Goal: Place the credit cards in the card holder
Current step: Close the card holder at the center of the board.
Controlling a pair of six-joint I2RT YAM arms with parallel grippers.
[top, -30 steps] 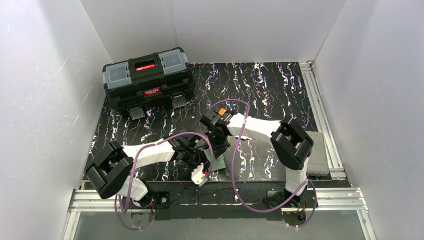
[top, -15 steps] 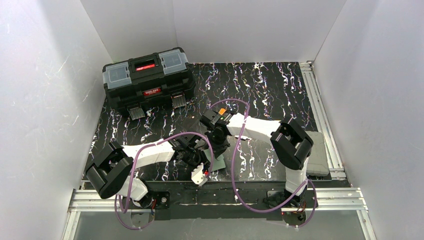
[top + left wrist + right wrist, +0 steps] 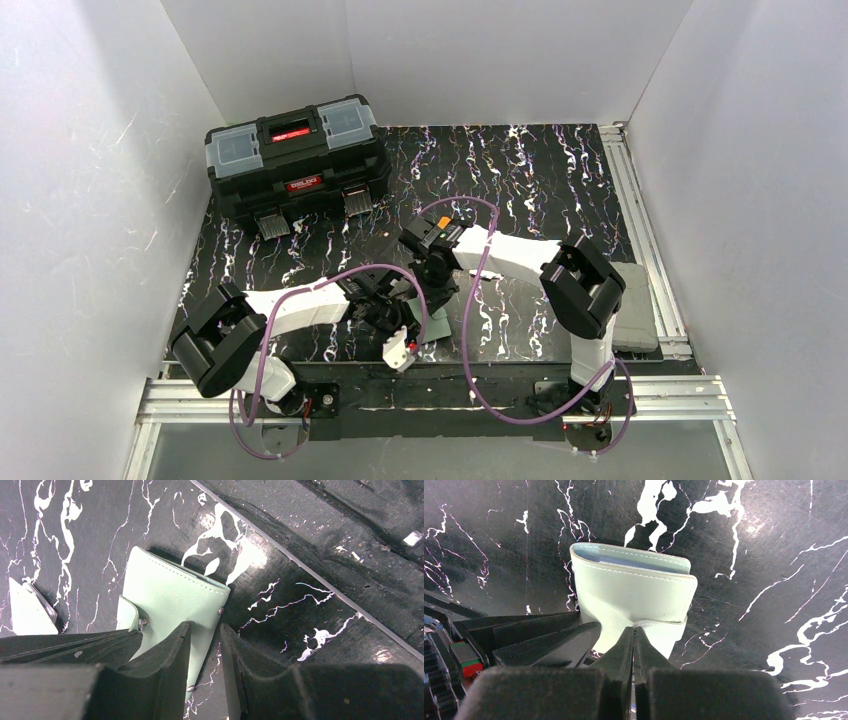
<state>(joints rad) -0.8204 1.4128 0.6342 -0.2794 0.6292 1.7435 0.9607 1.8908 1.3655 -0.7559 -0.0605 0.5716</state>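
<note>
So the card holder (image 3: 634, 587) is lying flat on the black marbled table (image 3: 540, 170), down by the near edge and roughly midway between the two arm bases. It's folded over. From above you barely see it, just a sliver of mint green under the two wrists.

The right hand (image 3: 634, 630) comes in from the far side, and its fingers are pressed tight together with no gap at all. The tips sit right at the edge of the snap tab, where it wraps over one edge of the holder. I honestly can't tell if the tab is nipped between them or if they're just touching it. At the adjoining edge of the holder, a pale bluish layer shows inside the fold.

The left hand (image 3: 205, 630) is on the holder too, coming from the left. Its fingers stand a little apart. One finger lies over the green leather, and the holder's corner and some bare table show in the gap between them. It doesn't look clamped on anything.

A pale flat corner (image 3: 25, 612) pokes in at the left edge of the left wrist view, near the holder. Too little of it shows to say what it is.

The black toolbox (image 3: 296, 160) sits at the far left, well apart from all this, lid closed.
</note>
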